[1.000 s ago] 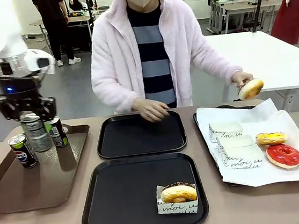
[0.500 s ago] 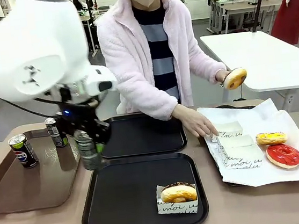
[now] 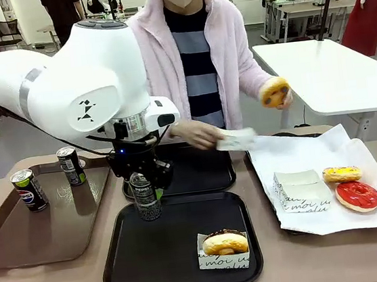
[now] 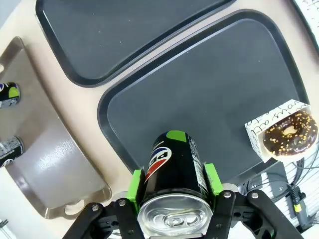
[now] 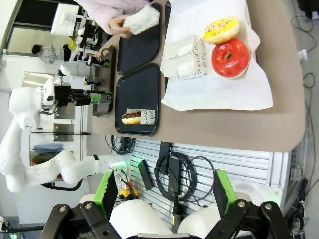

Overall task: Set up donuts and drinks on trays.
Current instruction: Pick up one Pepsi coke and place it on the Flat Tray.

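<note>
The right jaws stand wide open and empty, off the table's edge. On the near black tray [image 3: 154, 260], a chocolate donut [image 3: 224, 243] sits in its white box at the near right. The left jaws grip an upright dark Pepsi can [image 3: 145, 197] over that tray's far left corner. Beyond, over the far tray [image 3: 192, 174], the person's hand [image 3: 198, 134] holds a white box [image 3: 237, 139].

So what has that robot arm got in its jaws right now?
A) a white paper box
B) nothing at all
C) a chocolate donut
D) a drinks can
D: a dark can with a silver top sits clamped between the green-padded jaws, at the left end of the near black tray.
</note>
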